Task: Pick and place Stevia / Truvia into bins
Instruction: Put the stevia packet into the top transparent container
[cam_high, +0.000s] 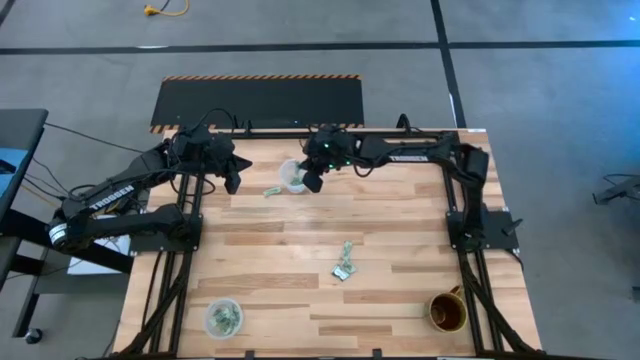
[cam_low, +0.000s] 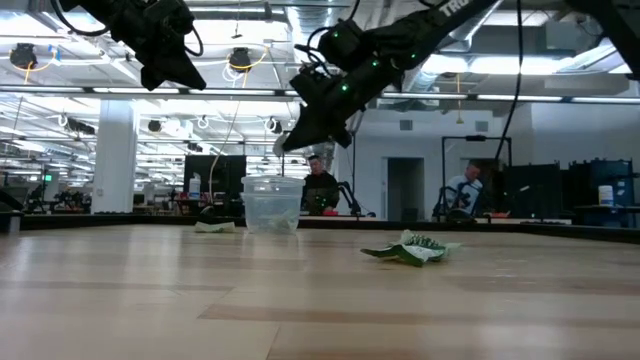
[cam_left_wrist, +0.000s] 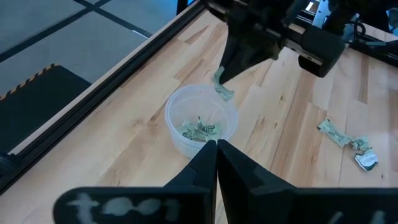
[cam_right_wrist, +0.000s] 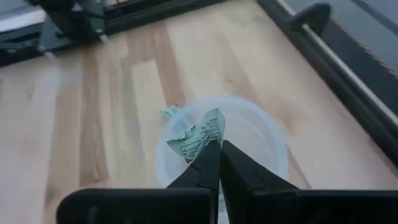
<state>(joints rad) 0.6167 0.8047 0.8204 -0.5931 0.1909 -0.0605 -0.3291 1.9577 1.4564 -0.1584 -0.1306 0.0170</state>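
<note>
- The right gripper (cam_right_wrist: 216, 149) has its fingers clamped on a crumpled, pale green and white printed Stevia packet (cam_right_wrist: 200, 135) sticking out past the fingertips.
- Directly beneath those fingertips stands a clear bin (cam_left_wrist: 200, 118) with whitish walls, holding more packets (cam_left_wrist: 201, 130).
- The left gripper (cam_left_wrist: 216, 149), fingers pressed together, hovers beside that bin.
- Loose packets (cam_high: 344, 262) lie mid-table, well apart from both grippers.

Overhead looking straight down, low table-level view, both wrist cameras sharing one cup (cam_left_wrist: 200, 118).
</note>
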